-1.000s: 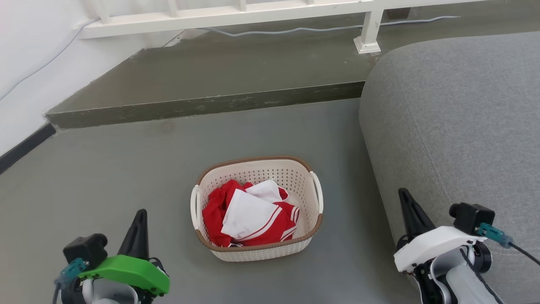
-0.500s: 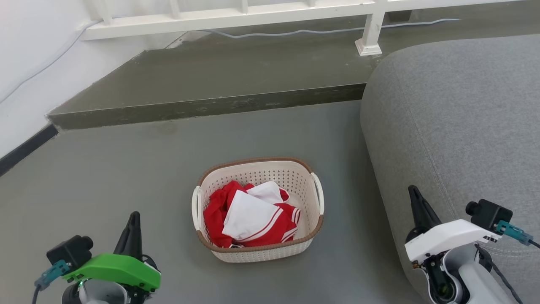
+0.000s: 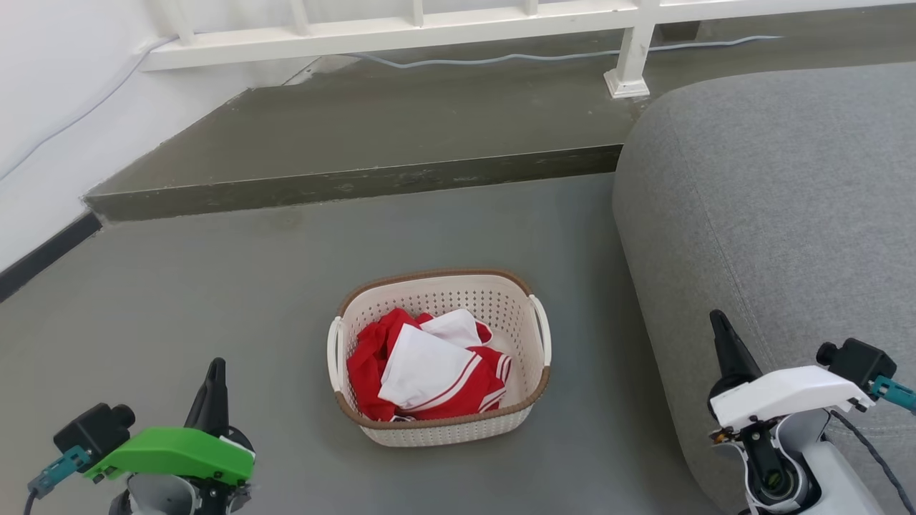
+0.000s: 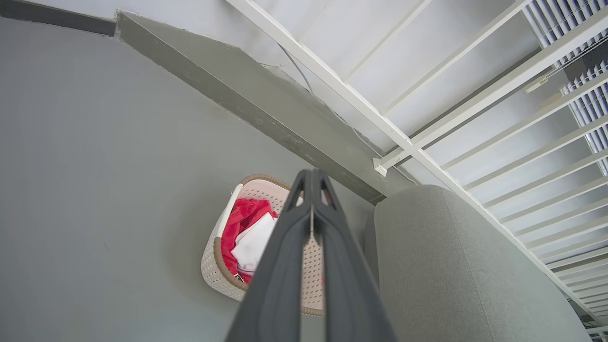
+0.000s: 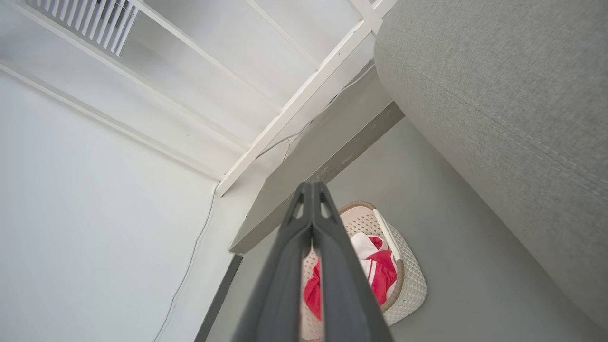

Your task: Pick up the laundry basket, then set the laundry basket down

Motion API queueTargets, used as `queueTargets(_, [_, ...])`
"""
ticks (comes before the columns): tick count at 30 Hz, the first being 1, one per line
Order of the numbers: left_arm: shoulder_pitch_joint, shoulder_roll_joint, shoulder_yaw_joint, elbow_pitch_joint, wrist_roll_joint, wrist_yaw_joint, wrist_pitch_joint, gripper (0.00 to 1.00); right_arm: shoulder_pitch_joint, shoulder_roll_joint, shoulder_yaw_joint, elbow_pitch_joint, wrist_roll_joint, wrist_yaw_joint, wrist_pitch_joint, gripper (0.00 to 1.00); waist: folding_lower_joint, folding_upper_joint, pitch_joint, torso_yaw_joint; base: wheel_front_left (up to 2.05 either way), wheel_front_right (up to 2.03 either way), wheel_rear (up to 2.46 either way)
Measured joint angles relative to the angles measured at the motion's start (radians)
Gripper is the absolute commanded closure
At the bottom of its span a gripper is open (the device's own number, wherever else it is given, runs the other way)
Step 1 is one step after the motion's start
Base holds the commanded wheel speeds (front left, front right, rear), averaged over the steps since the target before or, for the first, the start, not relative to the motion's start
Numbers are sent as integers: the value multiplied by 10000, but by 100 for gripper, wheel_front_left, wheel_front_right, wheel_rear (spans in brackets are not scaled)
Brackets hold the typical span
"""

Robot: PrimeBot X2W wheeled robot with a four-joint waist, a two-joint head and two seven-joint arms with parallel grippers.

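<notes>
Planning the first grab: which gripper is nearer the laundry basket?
Left, it seems. The left gripper is off the left handle of the laundry basket; the right gripper is farther off its right side, before the grey sofa.

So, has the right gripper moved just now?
Yes: the right gripper shifted rightward, away from the cream perforated plastic laundry basket, farther over the grey sofa.

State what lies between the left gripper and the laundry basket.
In the head view, a bare stretch of grey floor separates the left gripper from the laundry basket.
</notes>
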Motion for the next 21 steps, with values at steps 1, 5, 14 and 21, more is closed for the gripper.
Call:
queueTargets(1, [0, 0, 27, -8, -113, 0, 6, 100, 0, 10, -46, -2, 119, 31, 31, 100, 0, 0, -4, 2, 0, 0, 0])
queueTargets(5, [-3, -4, 127, -36, -729, -8, 211, 100, 0, 44, -282, -15, 700, 111, 203, 100, 0, 0, -25, 14, 0, 0, 0])
queueTargets(14, [-7, -8, 347, -111, -1827, -25, 510, 100, -2, 82, -692, -56, 1749, 215, 531, 100, 1, 0, -62, 35, 0, 0, 0])
queueTargets(21, [-11, -10, 476, -138, -2658, -88, 757, 100, -5, 144, -1014, -71, 2569, 322, 748, 100, 0, 0, -90, 51, 0, 0, 0])
